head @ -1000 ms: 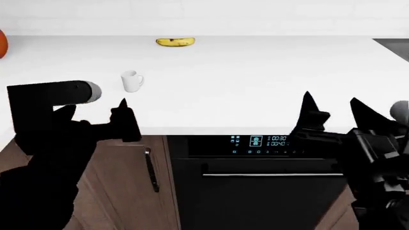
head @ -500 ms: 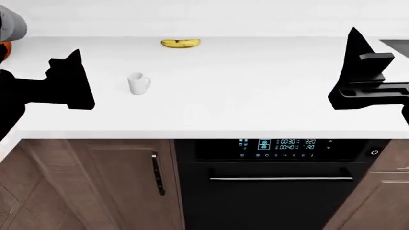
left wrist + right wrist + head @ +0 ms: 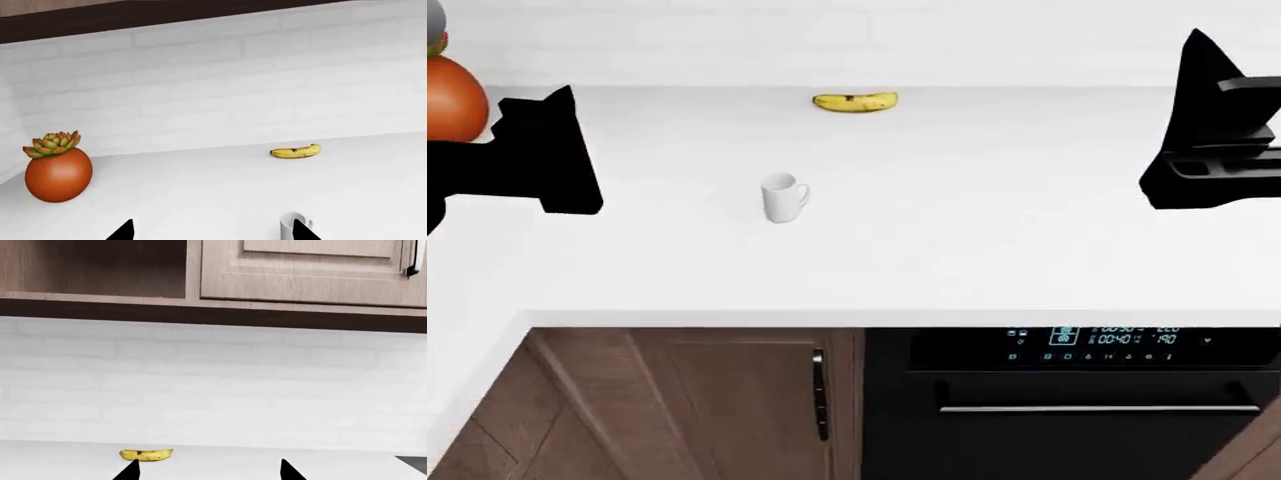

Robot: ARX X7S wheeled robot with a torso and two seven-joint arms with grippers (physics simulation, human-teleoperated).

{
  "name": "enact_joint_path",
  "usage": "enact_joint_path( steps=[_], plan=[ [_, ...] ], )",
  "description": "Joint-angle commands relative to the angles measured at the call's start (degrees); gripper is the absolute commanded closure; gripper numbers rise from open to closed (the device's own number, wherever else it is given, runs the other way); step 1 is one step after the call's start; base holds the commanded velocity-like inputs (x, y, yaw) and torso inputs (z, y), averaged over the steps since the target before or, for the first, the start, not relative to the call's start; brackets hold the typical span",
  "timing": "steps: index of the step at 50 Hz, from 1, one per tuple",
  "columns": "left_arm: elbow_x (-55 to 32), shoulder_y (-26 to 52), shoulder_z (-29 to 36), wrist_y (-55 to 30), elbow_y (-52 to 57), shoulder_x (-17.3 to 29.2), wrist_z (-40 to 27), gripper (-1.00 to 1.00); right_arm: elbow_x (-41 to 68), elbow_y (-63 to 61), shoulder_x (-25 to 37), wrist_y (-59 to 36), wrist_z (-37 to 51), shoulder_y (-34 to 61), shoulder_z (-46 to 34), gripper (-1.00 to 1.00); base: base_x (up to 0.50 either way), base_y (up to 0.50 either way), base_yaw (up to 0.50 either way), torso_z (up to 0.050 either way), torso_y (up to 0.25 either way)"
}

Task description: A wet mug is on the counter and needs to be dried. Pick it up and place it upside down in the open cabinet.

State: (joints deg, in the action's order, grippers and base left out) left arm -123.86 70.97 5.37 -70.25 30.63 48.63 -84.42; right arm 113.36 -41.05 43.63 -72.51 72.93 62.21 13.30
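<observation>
Left hand (image 3: 554, 165) hovers with fingers spread wide, empty, nearer the mug (image 3: 782, 197), which stands upright on the table (image 3: 988, 230) toward its 3 o'clock; right hand (image 3: 1208, 130), also wide, sits well apart.

The mug (image 3: 782, 197) stood upright on the worktop (image 3: 988, 230), left of its middle, handle turned to the right. The banana (image 3: 856, 102) lay well behind it, near the back wall (image 3: 220, 85) and a little to the right. A potted plant (image 3: 454, 100) sat at the far left, behind the left gripper (image 3: 554, 150), which hung over the worktop well left of the mug. The right gripper (image 3: 1208, 130) hung over the far right side. Below the front edge, a cupboard door (image 3: 681, 400) was left of the oven (image 3: 1081, 400). Above the wall, an open cabinet (image 3: 93, 267) sat beside a closed cabinet door (image 3: 313, 270)
</observation>
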Motion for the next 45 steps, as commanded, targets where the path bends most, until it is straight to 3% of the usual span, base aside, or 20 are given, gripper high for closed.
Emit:
enact_joint_path(
  steps=[1,25,45],
  plan=[
    [-0.3,0.9,1.7,1.2,-0.1,1.0,0.0,-1.0,0.1,-0.1,0.5,0.5,-0.8,-1.1,0.9,-1.0,0.21,0.23,0.0,0.0,0.0],
    [-1.6,1.2,3.7,4.0,-0.3,2.0,1.9,-1.0,0.4,-0.7,1.5,1.8,-1.8,-2.0,1.1,-1.0,0.35,0.04,0.0,0.0,0.0],
    [-1.8,1.1,4.6,5.4,0.6,3.3,2.6,-1.0,1.2,-1.2,2.0,3.3,-2.5,-2.6,1.2,-1.0,0.33,0.18,0.0,0.0,0.001]
  ],
)
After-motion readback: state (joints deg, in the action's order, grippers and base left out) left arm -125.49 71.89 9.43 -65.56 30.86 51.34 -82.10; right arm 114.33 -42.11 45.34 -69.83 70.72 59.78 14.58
